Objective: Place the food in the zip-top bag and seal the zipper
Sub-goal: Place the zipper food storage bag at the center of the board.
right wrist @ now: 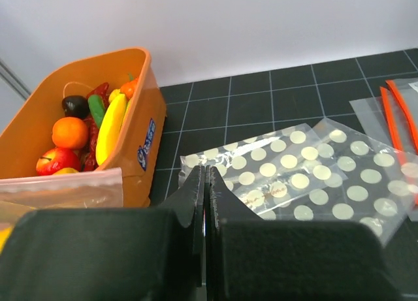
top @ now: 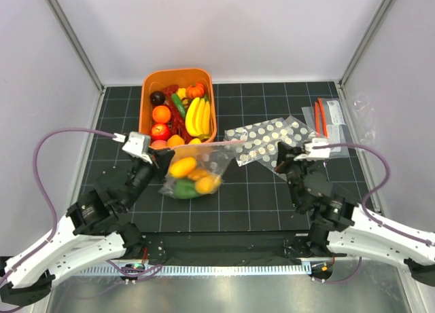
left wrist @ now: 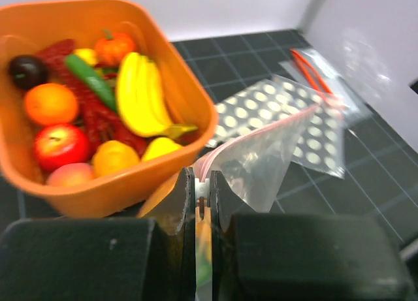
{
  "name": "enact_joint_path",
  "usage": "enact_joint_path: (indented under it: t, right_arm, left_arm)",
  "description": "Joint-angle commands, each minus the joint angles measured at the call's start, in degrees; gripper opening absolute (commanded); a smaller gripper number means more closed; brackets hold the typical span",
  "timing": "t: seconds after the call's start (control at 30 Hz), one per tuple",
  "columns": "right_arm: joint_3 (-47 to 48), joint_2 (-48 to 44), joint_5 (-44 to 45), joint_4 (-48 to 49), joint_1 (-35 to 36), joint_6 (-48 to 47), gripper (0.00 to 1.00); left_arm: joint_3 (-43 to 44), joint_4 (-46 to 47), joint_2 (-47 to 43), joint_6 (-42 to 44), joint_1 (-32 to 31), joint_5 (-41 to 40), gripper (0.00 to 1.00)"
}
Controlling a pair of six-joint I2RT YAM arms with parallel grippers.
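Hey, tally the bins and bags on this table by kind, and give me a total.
Orange bin: 1
Zip-top bag, clear with a pink strip: 1
Polka-dotted bags: at least 2, overlapping
Small clear bags with red-orange strips: 2, judging by the strips
Total: at least 6

1. An orange bin (top: 144, 106) stands at the far left of the black gridded table (top: 258, 197), piled with food (top: 197, 116).
2. Just nearer lies the zip-top bag (top: 207, 155), with yellow, orange and green pieces inside.
3. The left end effector (top: 162, 162) meets the bag's left edge.
4. The right end effector (top: 284, 157) sits at the near right corner of some polka-dotted bags (top: 262, 140).
5. Small bags (top: 327, 119) with red-orange strips lie far right.
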Motion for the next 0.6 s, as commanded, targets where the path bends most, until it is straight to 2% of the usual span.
enact_joint_path:
  t: [0.0, 0.2, 0.33, 0.37, 0.43, 0.47, 0.5, 0.57]
  right_arm:
    - [4.7, 8.5, -2.4, 4.8, -0.1, 0.5, 0.01]
    - [13.7, 20.7, -8.4, 4.4, -1.1, 0.6, 0.02]
    - [16.0, 24.1, -14.2, 4.3, -2.5, 1.0, 0.07]
    - [15.8, 24.4, -17.9, 4.7, -3.0, 1.0, 0.08]
    - [14.2, 24.5, -22.0, 6.4, -4.3, 0.9, 0.2]
    - [13.4, 24.3, -24.1, 7.1, -4.7, 1.0, 0.3]
    - [11.6, 24.0, -29.1, 7.9, -5.3, 1.1, 0.52]
    - [10.0, 22.8, -33.6, 10.3, -6.8, 1.3, 0.69]
  left_arm:
    - [0.6, -0.6, -0.1, -2.1, 0.2, -12.7, 0.01]
    - [-2.7, 3.2, 2.8, -1.5, 0.2, -24.5, 0.0]
    - [-3.4, 4.0, 4.4, -2.2, 0.3, -29.9, 0.05]
    - [-3.9, 4.5, 4.8, -2.2, 0.3, -30.6, 0.05]
    - [-3.8, 4.6, 5.0, -2.4, 0.4, -31.0, 0.02]
    - [-3.7, 4.4, 5.1, -2.6, 0.4, -30.9, 0.02]
    - [-3.7, 4.3, 5.2, -2.8, 0.4, -30.8, 0.01]
    - [-3.8, 4.2, 5.1, -2.8, 0.5, -30.8, 0.0]
